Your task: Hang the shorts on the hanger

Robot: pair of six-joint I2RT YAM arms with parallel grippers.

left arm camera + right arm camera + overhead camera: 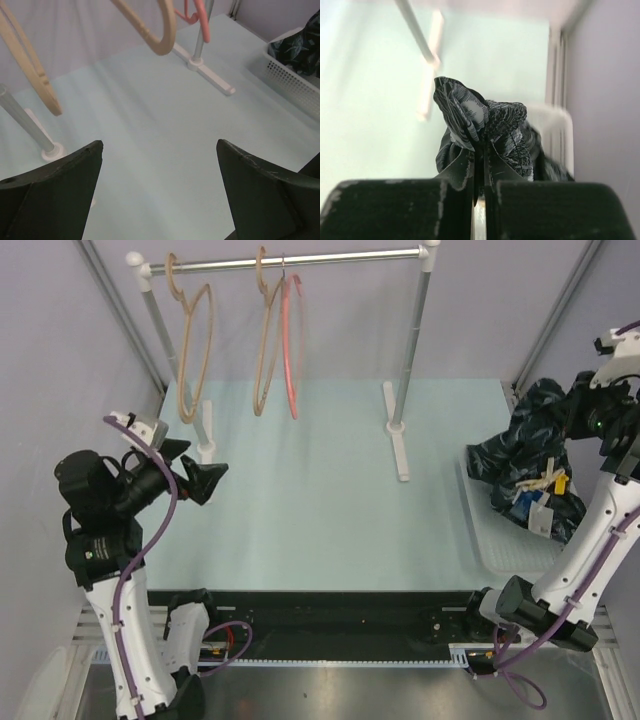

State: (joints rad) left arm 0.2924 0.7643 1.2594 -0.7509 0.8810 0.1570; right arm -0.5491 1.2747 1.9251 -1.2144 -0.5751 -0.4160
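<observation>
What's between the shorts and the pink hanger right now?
Between the shorts and the pink hanger stands the rack's right post with its white foot; otherwise bare table, per the top view.

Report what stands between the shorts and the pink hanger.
The rack's right post and its foot stand between the shorts, clamped in the right gripper, and the pink hanger. A tan hanger hangs close on its far side.

Top external: high above, facing down toward the rack.
Left wrist: raised, looking down at the rack's feet.
Right wrist: close, rack behind.
Shared: the rack.
</observation>
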